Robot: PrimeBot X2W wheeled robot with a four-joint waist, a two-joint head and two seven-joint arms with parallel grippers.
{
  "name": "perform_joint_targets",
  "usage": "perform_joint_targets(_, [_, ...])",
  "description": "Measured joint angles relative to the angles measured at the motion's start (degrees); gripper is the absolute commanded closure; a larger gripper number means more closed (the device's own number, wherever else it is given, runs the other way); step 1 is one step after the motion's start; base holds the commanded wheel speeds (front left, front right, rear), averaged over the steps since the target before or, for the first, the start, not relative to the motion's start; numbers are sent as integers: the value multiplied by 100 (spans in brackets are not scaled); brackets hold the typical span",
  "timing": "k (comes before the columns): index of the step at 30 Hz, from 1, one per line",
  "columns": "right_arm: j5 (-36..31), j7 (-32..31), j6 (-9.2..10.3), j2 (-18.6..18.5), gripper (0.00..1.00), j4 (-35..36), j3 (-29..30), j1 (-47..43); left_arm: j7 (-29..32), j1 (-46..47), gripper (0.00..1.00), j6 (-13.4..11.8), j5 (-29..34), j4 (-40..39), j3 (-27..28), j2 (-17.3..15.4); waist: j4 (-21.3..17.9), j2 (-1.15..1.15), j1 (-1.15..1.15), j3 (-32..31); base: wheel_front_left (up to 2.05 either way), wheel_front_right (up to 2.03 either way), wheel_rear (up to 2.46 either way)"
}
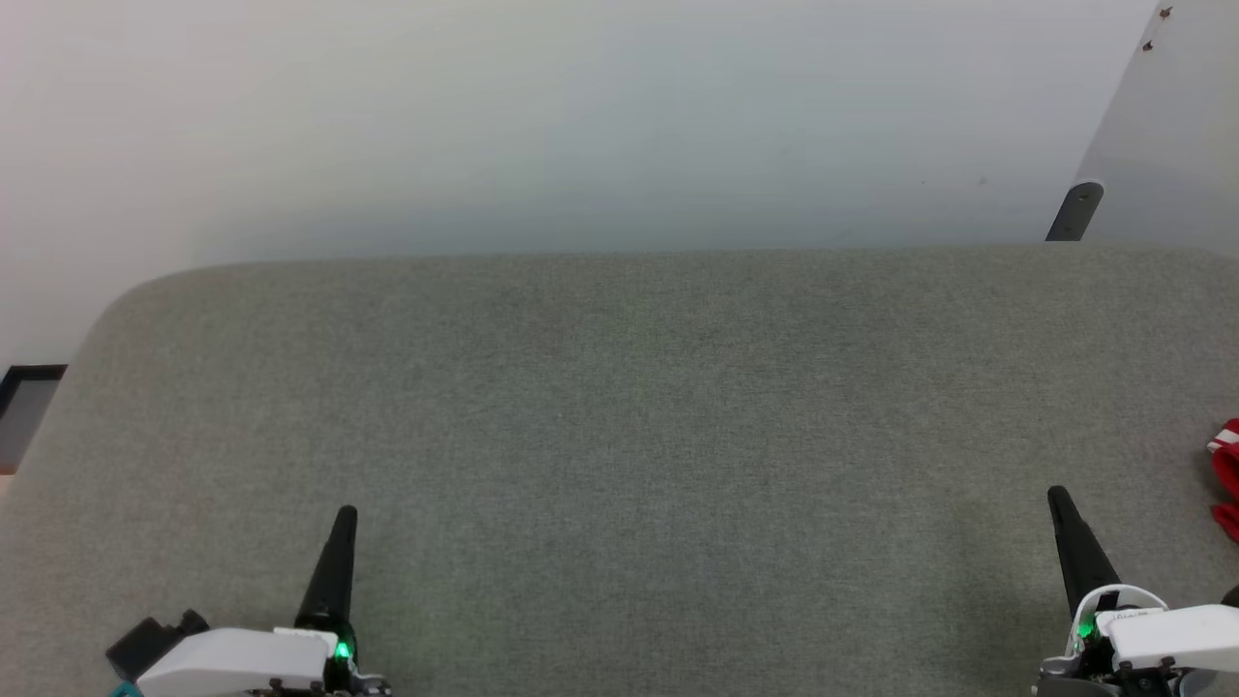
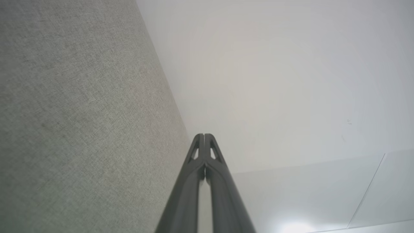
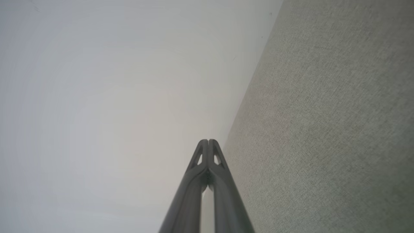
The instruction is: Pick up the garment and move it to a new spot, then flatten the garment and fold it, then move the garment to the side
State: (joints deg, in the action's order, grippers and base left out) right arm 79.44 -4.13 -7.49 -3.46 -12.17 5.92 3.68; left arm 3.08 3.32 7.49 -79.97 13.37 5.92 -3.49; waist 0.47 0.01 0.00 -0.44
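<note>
Nearest to the robot, the left gripper with two long dark fingers (image 1: 345,515) rests low at the left side, above the grey woven fabric surface (image 1: 619,407). Its fingers are pressed together and hold nothing; in the left wrist view the two tips meet. The right gripper of the same kind (image 1: 1059,496) rests low at the right side, also closed with nothing between its fingers. Both point away from the robot.

A little farther, the bright red soft jersey garment with a white band (image 1: 1227,474) lies on the surface at the very right border of the head view. The border cuts it, so a small red piece with a white end is what can be seen.

The relation that matters is this: the garment lies to the right of the right gripper, on its outer side, near it but not touching. It is well apart from the left gripper, with the bare middle of the surface between them. So the right arm is clearly the nearer one. The long axis of the whole garment I cannot tell, nor whether it is folded or crumpled.

In my judgement this scene fits two stages: a garment waiting at the side to be picked up, or a garment already set aside. The pictures do not settle which.

Farthest, the rounded edge of the surface meets a pale plain wall (image 1: 484,126).
</note>
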Motion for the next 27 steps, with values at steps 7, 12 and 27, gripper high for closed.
perform_joint_targets(7, [316, -54, 1, 10, 100, -46, 18, 46, 93, 69, 100, 0, -296, 16, 14, 12, -10, 0, 0, 13, 0, 0, 0])
perform_joint_targets(12, [533, -97, 1, 18, 100, -74, 27, 93, 145, 114, 100, 0, -500, 24, 23, 22, -17, 0, 0, 23, 0, 0, 0])
perform_joint_targets(27, [1284, -245, 1, 48, 100, -194, 68, 227, 350, 265, 100, 0, -1234, 66, 59, 59, -47, 0, 0, 62, 0, 0, 0])
